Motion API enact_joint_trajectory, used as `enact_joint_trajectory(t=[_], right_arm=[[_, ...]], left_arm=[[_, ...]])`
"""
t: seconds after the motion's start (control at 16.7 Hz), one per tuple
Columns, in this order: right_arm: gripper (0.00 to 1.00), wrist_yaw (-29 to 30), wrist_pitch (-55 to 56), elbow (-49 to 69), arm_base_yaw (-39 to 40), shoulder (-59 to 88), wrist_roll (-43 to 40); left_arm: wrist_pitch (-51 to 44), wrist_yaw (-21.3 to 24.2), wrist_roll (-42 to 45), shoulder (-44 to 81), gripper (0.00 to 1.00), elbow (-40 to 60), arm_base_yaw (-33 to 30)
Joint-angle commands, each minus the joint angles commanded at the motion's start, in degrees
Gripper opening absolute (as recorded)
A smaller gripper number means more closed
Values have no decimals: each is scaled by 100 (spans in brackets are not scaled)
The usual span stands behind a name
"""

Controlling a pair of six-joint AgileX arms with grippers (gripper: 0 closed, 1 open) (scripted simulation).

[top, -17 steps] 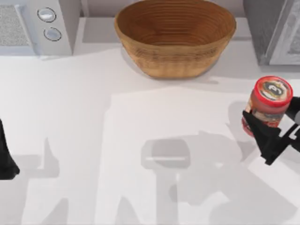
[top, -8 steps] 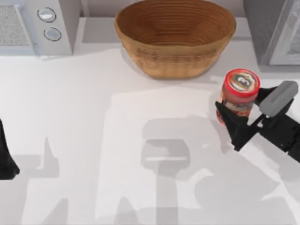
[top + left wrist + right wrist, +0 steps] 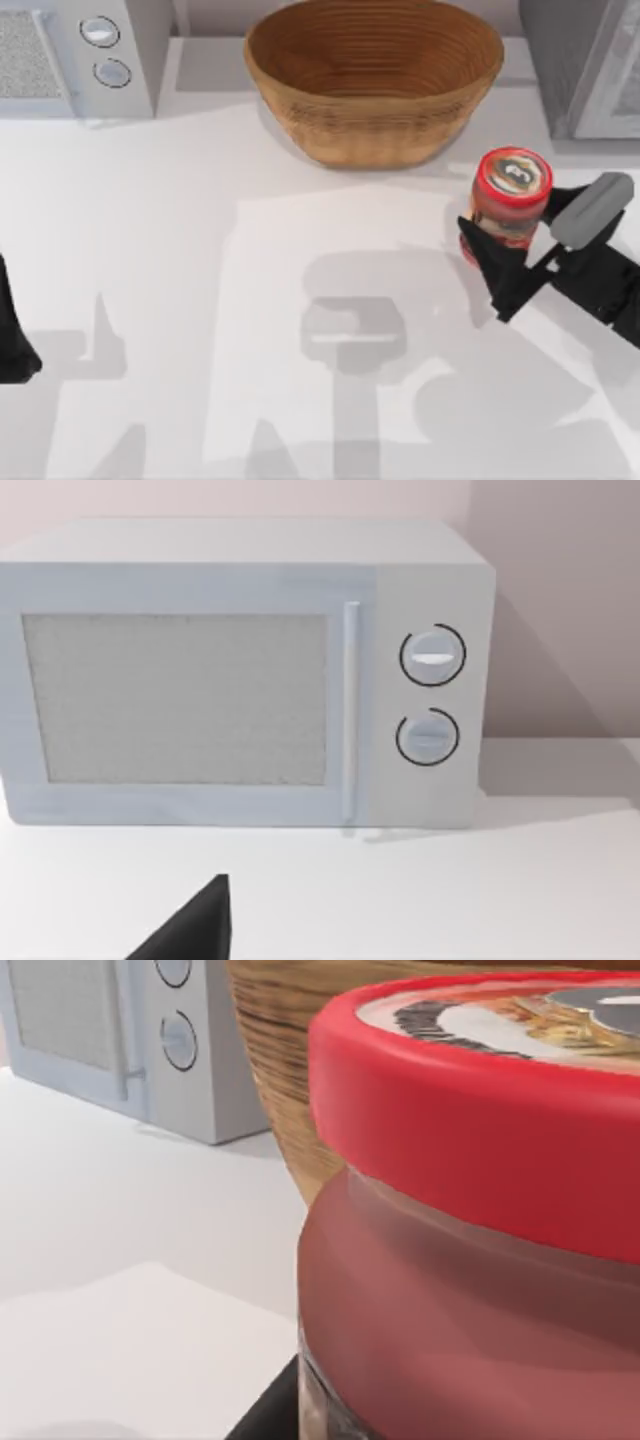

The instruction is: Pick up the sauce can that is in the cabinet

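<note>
Now right tool [image 3: 505,250] pinching the sauce can [image 3: 511,197] — upright, near basket [image 3: 373,80], left arm parked.

The right AgileX arm reaches in from the top view's right edge toward the table's right-centre, its black links and pale grey wrist block slanting inward, and its black two-finger right gripper [image 3: 508,240] is clamped around the small red cylindrical sauce can with a pale grey, dark-marked top [image 3: 509,203], holding it upright. One dark finger [image 3: 500,268] shows along the near side of the can, pointing toward the table's back, and a sliver of a finger [image 3: 265,1415] appears low beside the can in the right wrist view. The left arm sits parked at the top view's left edge, its black left gripper [image 3: 14,335] low on that side, with one dark fingertip [image 3: 195,925] seen in the left wrist view.
</note>
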Motion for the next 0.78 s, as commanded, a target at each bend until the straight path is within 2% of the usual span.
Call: enact_joint_trajectory(t=[0.54, 0.78], right_arm=[[98, 0, 0, 0, 0, 0, 0], [100, 0, 0, 0, 0, 0, 0]], left_arm=[[0, 0, 0, 0, 100, 0, 0], [0, 0, 0, 0, 100, 0, 0]])
